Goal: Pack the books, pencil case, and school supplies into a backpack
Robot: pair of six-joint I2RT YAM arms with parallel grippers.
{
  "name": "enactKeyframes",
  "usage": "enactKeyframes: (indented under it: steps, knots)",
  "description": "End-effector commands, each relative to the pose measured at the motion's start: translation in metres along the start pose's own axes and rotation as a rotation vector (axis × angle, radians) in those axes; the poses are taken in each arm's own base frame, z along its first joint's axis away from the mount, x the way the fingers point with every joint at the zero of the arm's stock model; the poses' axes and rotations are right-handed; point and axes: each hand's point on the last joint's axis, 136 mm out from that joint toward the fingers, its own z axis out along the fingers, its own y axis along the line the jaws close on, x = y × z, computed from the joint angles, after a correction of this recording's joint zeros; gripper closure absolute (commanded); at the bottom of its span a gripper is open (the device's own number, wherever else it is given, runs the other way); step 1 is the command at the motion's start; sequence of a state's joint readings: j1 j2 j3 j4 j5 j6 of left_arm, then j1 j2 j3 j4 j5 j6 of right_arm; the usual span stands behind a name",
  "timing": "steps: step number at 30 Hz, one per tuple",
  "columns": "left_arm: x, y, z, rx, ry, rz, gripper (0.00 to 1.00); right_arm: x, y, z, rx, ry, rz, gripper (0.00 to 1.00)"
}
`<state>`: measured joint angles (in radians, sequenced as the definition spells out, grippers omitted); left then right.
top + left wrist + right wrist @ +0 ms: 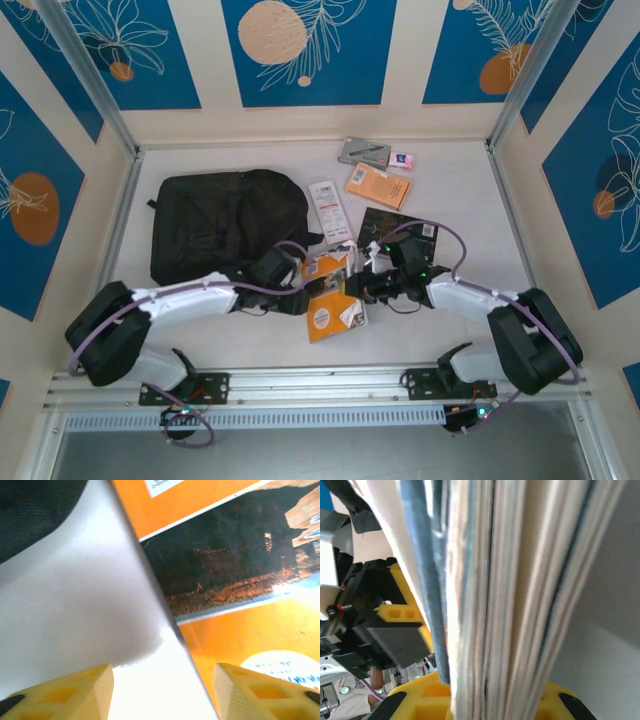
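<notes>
Top external, observer A: a book, its orange cover with a dark picture band across it, lies near the front middle of the worktop [460, 190], just right of the backpack [225, 225]. Right pincer [360, 285] at the book's right side, left pincer [303, 275] at its left.

Observer B: Right wrist agrees. Page edges run straight up between its yellow fingers [420, 702], so the right pincer is clamped on the book, along one edge only. Left wrist: fingers [65, 695] stand apart, with bare worktop, the book's cover and the backpack's dark fabric beyond them.

A: One-sided hold, then. Risk?

B: One thick paperback pinched at one edge. My guess is that on a lift the free side droops and the pages fan out. The left pincer, parted and close by, could nudge the book askew rather than steady it.

A: Backpack?

B: Lies flat, well clear of nothing, almost touching the book. Cannot tell from above whether its mouth is unzipped. If it is slack, the book may catch on fabric and shove the bag.

A: Not yet packed: pencil case [364, 152] and eraser [402, 160] at the far side, orange book [378, 185], white-and-red strip [327, 208], black book [385, 222] by the right arm.
</notes>
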<state>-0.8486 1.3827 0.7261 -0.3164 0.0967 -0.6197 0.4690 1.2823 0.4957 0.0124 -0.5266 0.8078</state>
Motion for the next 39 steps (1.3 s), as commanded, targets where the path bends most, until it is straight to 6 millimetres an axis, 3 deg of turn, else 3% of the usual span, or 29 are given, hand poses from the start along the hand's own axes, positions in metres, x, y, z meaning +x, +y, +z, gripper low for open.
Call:
enactKeyframes:
  steps: [1,10,15,20,28,39]
  knots:
    - [0.002,-0.007,-0.026,0.039,-0.010,0.002,0.34,0.003,0.028,-0.020,-0.088,-0.021,-0.101,0.97]
    - [-0.036,-0.054,-0.107,0.312,-0.207,-0.032,0.06,0.018,0.099,-0.068,-0.329,-0.080,-0.293,1.00]
    - [-0.054,-0.076,-0.140,0.469,-0.276,-0.040,0.05,0.031,0.135,-0.091,-0.460,-0.085,-0.389,1.00]
    - [-0.063,-0.101,-0.160,0.637,-0.298,-0.029,0.07,0.043,0.155,-0.103,-0.530,-0.078,-0.449,1.00]
    - [-0.065,-0.134,-0.192,0.876,-0.335,0.040,0.33,0.045,0.160,-0.104,-0.529,-0.093,-0.464,1.00]
    - [-0.061,-0.135,-0.196,0.937,-0.374,0.051,0.92,0.030,0.157,-0.102,-0.485,-0.175,-0.445,1.00]
